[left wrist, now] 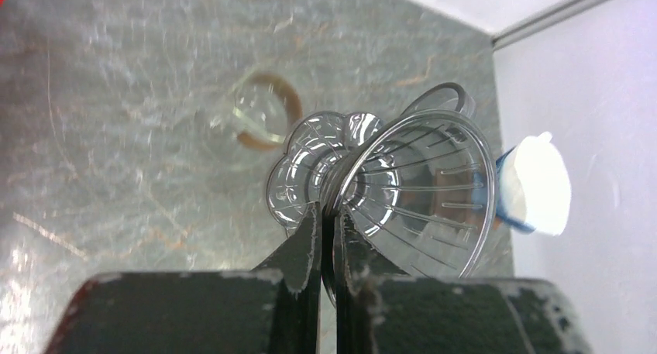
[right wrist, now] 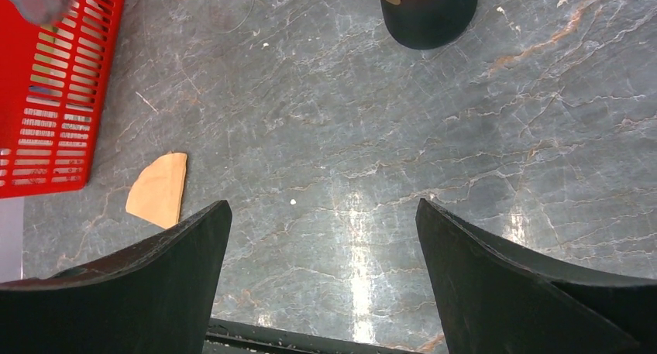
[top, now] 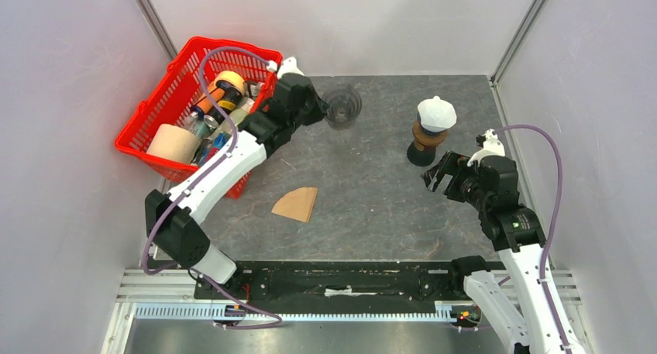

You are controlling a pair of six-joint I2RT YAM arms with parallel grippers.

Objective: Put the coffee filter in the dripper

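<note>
Locates coffee filter [top: 296,204] flat on table [top: 372,214], apart from both arms | finds dripper [top: 342,106] tilted, pinched by its wall in left gripper [top: 319,108], jaws closed tight, beside red basket [top: 147,106] | reads right gripper [top: 438,177] spread wide, empty, near white-capped container [top: 434,125]

basket [right wrist: 46,98] — cut by left edge | dark base [right wrist: 430,13] — cut by top edge | dripper [left wrist: 418,191] lower rim behind left pincer [left wrist: 327,218]
</note>
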